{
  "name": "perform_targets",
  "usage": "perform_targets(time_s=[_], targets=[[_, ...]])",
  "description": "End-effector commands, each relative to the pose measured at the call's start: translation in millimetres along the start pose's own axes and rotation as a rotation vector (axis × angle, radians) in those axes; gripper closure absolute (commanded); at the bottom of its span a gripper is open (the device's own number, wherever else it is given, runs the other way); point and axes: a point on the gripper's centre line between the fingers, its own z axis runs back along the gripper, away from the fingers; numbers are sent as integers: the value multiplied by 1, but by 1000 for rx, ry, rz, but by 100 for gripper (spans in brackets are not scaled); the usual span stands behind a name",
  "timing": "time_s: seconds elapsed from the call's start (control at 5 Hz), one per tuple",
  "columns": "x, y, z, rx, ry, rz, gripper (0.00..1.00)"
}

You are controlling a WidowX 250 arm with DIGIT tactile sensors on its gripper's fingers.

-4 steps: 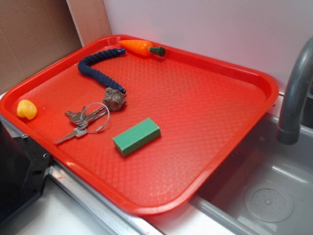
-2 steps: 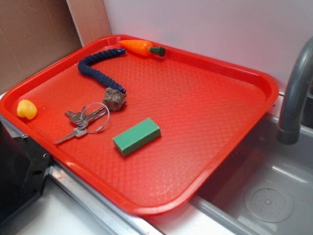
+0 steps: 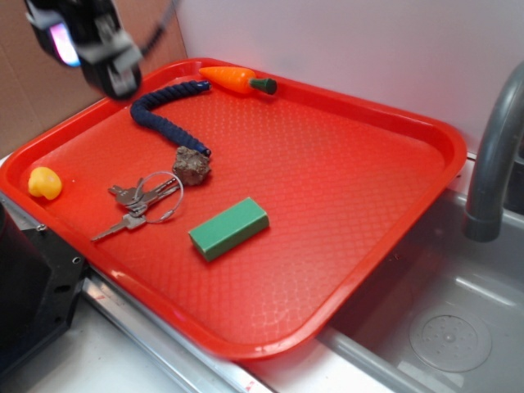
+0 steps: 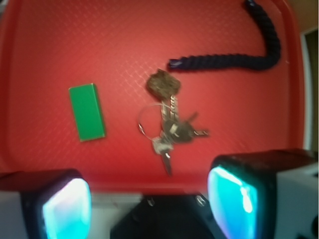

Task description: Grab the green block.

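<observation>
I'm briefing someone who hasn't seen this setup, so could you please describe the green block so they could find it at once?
Look at the red tray beside the sink. Near its front edge, just right of the keys, lies the green block, flat on the tray and touching nothing. It is the only plain, solid green brick; the carrot at the back has just a dark green tip.
</observation>
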Motion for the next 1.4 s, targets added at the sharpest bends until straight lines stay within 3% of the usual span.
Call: perform_targets(time_s=[0.0, 0.8, 1.0, 1.2], targets=[[19, -37, -86, -153, -63, -168, 0], [19, -37, -86, -153, -63, -168, 0], [27, -62, -94, -41, -15, -195, 0], [29, -69, -106, -57, -19, -219, 0]])
